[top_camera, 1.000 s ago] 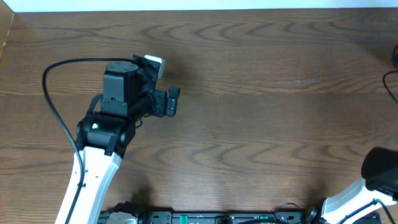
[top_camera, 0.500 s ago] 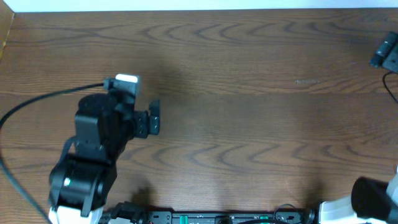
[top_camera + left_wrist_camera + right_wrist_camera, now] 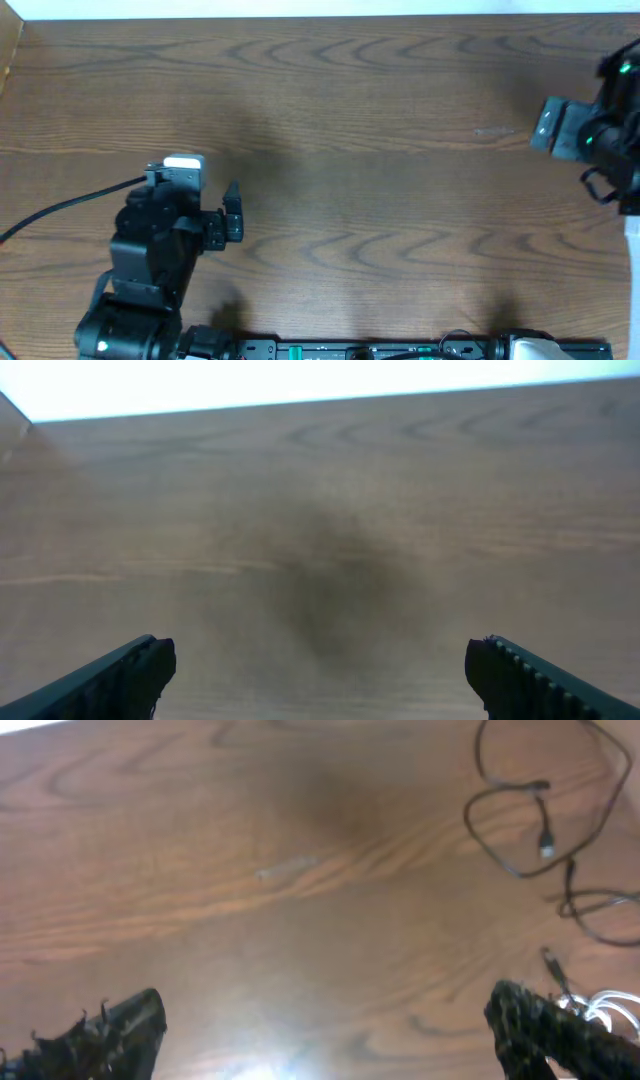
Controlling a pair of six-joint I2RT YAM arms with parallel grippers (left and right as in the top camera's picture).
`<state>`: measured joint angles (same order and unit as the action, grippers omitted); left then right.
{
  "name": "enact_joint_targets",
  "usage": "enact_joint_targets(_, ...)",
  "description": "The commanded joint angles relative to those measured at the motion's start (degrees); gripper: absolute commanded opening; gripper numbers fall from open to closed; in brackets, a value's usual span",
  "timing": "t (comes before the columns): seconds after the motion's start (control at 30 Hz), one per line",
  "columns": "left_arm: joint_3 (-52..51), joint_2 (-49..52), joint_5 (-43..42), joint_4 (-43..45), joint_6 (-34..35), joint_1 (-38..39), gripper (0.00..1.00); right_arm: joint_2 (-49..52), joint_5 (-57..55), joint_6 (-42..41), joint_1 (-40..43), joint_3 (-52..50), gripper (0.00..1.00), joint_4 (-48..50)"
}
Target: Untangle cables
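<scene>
The cables show only in the right wrist view: thin black cords (image 3: 520,820) lie in loose loops on the wood at the upper right, with a small silver plug (image 3: 547,848). White cords (image 3: 605,1010) lie at the lower right, beside my right finger. My right gripper (image 3: 325,1020) is open and empty, left of the cables. In the overhead view it (image 3: 548,125) is at the right edge, and the cables are hidden under that arm. My left gripper (image 3: 320,670) is open and empty over bare wood, at the near left in the overhead view (image 3: 228,215).
The dark wooden table (image 3: 380,150) has a white strip along its far edge. A thick black wire (image 3: 60,205) runs from the left arm off the left side. Equipment sits along the near edge (image 3: 350,350).
My left arm has drawn back toward the near left corner. My right arm has come in from the right edge over the table.
</scene>
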<state>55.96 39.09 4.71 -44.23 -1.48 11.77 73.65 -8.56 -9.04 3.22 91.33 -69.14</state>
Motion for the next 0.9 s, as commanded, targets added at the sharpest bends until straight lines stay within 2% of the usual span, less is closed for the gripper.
enact_joint_targets(0.0, -1.51, -0.96, 0.92, 0.98, 0.31, -0.24, 0.98, -4.9, 0.22, 0.96, -0.33, -7.78, 0.99, 3.02)
enact_joint_targets(0.33, -4.2, -1.79, 0.9, 3.3, 0.11, -0.24, 0.98, -9.29, 6.84, -0.22, -0.33, -22.4, 0.99, 11.69)
enact_joint_targets(0.6, -9.92, -3.8, 1.29, 5.38, 1.81, -0.24, 0.98, -19.58, 4.92, -4.02, -0.59, -36.17, 0.99, 21.49)
enact_joint_targets(0.87, -13.79, -7.34, 2.49, 7.41, 3.34, -0.24, 0.98, -27.34, 4.26, -3.56, -0.7, -44.15, 0.99, 25.49)
